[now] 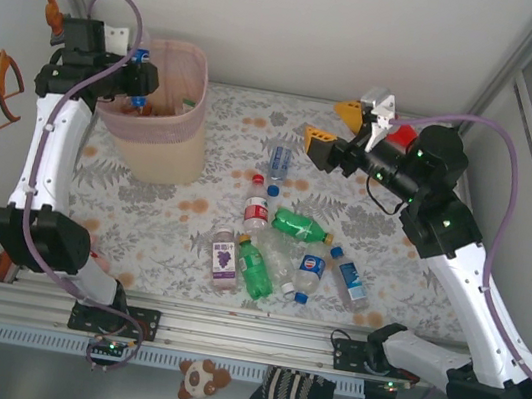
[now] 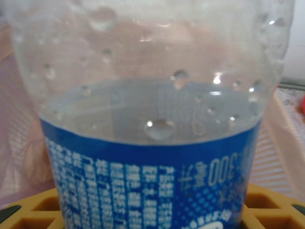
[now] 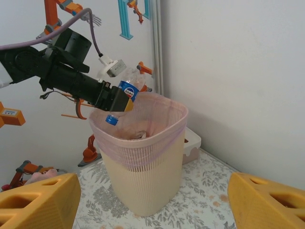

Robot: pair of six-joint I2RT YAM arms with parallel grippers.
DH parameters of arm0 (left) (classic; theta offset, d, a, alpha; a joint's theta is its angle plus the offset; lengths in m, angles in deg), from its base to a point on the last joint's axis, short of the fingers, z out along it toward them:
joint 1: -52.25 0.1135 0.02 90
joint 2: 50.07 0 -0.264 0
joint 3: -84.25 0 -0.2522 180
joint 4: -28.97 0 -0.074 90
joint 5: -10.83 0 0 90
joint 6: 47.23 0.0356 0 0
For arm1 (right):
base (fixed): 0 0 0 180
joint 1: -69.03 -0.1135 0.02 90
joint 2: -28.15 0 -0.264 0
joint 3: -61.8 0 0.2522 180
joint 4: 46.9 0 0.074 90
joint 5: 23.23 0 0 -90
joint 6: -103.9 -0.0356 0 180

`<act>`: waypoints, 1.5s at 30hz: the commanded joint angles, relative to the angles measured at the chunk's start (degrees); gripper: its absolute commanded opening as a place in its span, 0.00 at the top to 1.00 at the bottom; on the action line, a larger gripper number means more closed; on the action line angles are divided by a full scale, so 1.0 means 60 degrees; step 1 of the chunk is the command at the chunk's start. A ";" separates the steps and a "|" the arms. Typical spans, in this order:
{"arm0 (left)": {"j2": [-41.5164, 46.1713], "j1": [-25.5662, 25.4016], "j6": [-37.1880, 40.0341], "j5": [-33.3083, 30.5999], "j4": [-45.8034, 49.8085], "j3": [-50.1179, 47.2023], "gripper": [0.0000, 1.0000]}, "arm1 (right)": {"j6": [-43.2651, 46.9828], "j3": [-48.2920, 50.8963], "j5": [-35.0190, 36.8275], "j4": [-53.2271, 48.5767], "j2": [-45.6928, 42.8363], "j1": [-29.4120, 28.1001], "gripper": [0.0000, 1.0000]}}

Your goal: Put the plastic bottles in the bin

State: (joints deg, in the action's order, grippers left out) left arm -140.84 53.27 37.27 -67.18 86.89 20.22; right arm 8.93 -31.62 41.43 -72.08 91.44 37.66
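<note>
Closest to the lens, in the left wrist view, was a clear bottle (image 2: 152, 119) with a blue label and droplets on its inner wall. It sat between the yellow fingers (image 2: 33, 212) at the bottom edge.

At the upper left of the top view, the left gripper (image 1: 135, 83) was clamped around that bottle and held it over the bin (image 1: 164, 153). In the right wrist view the bottle tilted with its blue cap (image 3: 111, 119) downward. The cap hung over the opening, just inside the left of the pink rim (image 3: 143, 141). Something pale lay inside the bin, too hidden to name.

At the centre of the top view the other bottles (image 1: 284, 243) lay on the flowered cloth (image 1: 143, 205), well apart from the bin. A blue-capped one (image 1: 280, 158) lay alone at the top of the group. Below it a red-labelled one (image 1: 257, 210) lay just beside a green one (image 1: 300, 227). Lower down, from left to right, came a purple-labelled one (image 1: 226, 256), a second green one (image 1: 255, 271) and a blue-labelled one (image 1: 347, 279), with clear ones between them.

At the upper right the right gripper (image 1: 336, 130) hung above the cloth, its fingers spread wide with nothing between them. In its own view they sat in the two lower corners, facing the bin.
</note>
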 commanded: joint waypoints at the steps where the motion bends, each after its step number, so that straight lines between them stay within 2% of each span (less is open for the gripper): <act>1: -0.0386 0.0124 0.0014 -0.0363 0.0794 0.0538 0.45 | 0.0195 -0.0350 0.0151 -0.0058 -0.0193 -0.0072 0.21; 5: -0.1009 0.0187 0.0081 -0.0451 0.1624 0.0950 0.46 | 0.0222 -0.0319 0.0163 -0.0119 -0.0213 -0.0073 0.21; 14: -0.2004 0.0175 -0.0195 -0.1091 0.2280 0.1053 0.44 | 0.0298 -0.0288 0.0180 -0.0240 -0.0264 -0.0073 0.21; 24: -0.2847 0.0137 -0.0290 -0.1255 0.2372 0.0952 0.29 | 0.0272 -0.0214 0.0166 -0.0181 -0.0242 -0.0073 0.21; 28: -0.2796 0.0124 -0.0351 -0.1256 0.2381 0.0950 0.23 | 0.0276 -0.0217 0.0123 -0.0194 -0.0275 -0.0073 0.21; 45: -0.1206 0.0082 -0.0805 -0.0547 0.1885 0.1055 0.21 | 0.0272 -0.0202 0.0666 -0.1182 -0.0221 -0.0073 0.22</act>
State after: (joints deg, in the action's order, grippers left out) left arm -152.07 54.10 34.17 -71.93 99.07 24.94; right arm 9.93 -31.62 44.01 -78.00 90.58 37.66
